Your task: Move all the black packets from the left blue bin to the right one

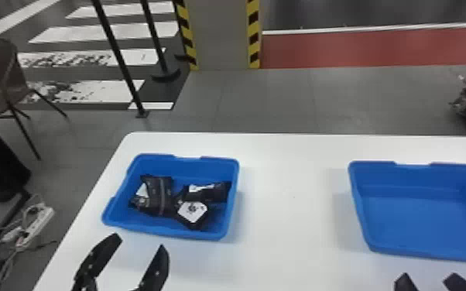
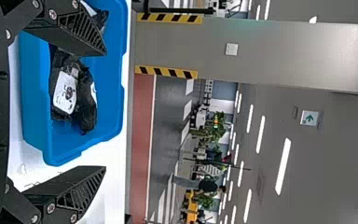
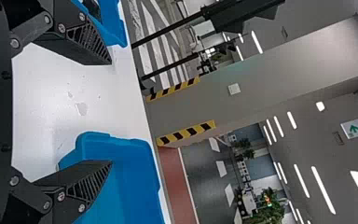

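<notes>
The left gripper (image 1: pixel 139 242) is open, its two flat black fingers spread wide with open space between the tips, on the near side of the left blue bin (image 1: pixel 166 233). The right gripper (image 1: pixel 429 275) is open too, its fingertips well apart, on the near side of the right blue bin (image 1: pixel 418 178).

Just beyond the left gripper's tips, the left bin holds the black packets, lying loosely heaped. Farther in and slightly to the gripper's right is a dark packet with a lengthwise stripe (image 1: pixel 160 195). Farther right lie a packet with a white hexagonal label (image 1: pixel 192 212) and, beyond that one, a packet with a narrow white label (image 1: pixel 215 191) near the bin's right wall. Ahead of the right gripper, the right bin shows its bare blue floor.

Both bins rest on a white table (image 1: pixel 290 201), well apart. Past its far edge, between the two grippers' lines, rises a grey pillar (image 1: pixel 220 38) with yellow-and-black striped corners. Left of the left gripper, beside the table, a white power strip (image 1: pixel 36 224) lies among cables; a brown chair (image 1: pixel 0 77) stands farther off.
</notes>
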Motion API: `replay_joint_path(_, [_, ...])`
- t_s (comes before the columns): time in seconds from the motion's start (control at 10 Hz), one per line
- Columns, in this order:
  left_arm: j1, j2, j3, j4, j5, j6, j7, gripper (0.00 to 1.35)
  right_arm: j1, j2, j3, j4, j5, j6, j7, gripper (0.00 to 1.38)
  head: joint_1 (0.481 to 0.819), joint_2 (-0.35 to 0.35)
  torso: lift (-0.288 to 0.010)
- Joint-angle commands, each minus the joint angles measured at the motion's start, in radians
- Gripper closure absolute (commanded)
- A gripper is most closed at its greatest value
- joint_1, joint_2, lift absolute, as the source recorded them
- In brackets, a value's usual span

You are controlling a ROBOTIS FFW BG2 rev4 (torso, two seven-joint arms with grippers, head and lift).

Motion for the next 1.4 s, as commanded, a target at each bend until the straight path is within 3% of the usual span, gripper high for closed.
replay_joint_path(0.0, [0.003, -0.003, 0.0, 0.0, 0.0, 0.002, 0.0, 0.17, 0.001, 0.0, -0.002, 0.0, 0.0, 0.0, 0.0, 0.29, 0.695, 0.164, -0.11])
replay_joint_path(0.7, [-0.007, -0.003, 0.005, 0.0, -0.001, 0.036, 0.0, 0.17, -0.002, 0.0, 0.0, 0.01, -0.005, 0.0, 0.002, 0.29, 0.695, 0.161, -0.11])
replay_joint_path(0.9, [-0.047, -0.003, 0.032, 0.0, -0.017, 0.095, 0.0, 0.17, -0.002, -0.002, 0.0, 0.013, -0.009, 0.0, 0.002, 0.29, 0.695, 0.166, -0.11])
replay_joint_path(1.3, [-0.162, -0.003, 0.075, 0.0, -0.073, 0.333, -0.003, 0.17, 0.006, -0.006, 0.0, 0.013, -0.019, 0.0, 0.002, 0.29, 0.695, 0.192, -0.11])
